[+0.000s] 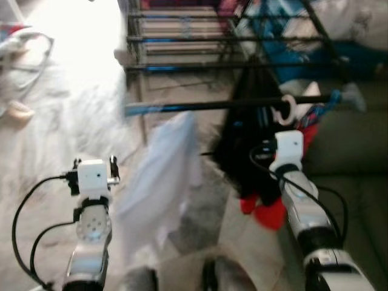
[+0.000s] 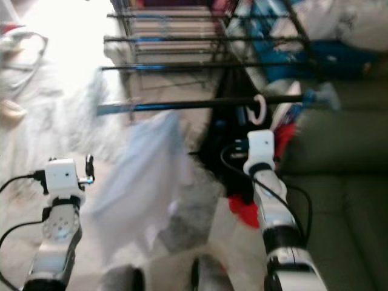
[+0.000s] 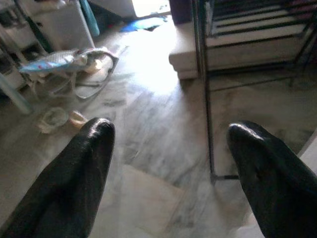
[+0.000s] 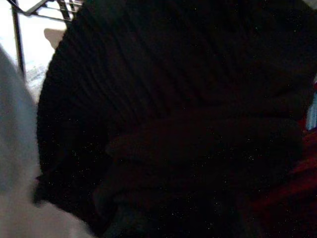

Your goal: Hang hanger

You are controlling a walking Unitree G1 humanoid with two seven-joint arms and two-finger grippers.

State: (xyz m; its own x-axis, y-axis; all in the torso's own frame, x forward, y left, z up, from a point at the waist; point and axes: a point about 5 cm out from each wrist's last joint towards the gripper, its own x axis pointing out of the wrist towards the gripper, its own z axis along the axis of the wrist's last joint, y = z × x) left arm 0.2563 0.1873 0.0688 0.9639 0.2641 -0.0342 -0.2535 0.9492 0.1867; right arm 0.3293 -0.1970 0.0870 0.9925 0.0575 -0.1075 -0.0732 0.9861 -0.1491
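Hanger hook (image 1: 287, 109), white, is in front of the near black rail (image 1: 200, 105) of the drying rack (image 1: 182, 39); a black garment (image 1: 242, 151) hangs under it. Your right claw (image 1: 267, 148) is up against that garment; cannot tell its finger state. Left claw (image 3: 168, 163) spread apart, empty, over floor. Judgement: hanging step near complete. Next, seat the hook over the rail, then back off gently.
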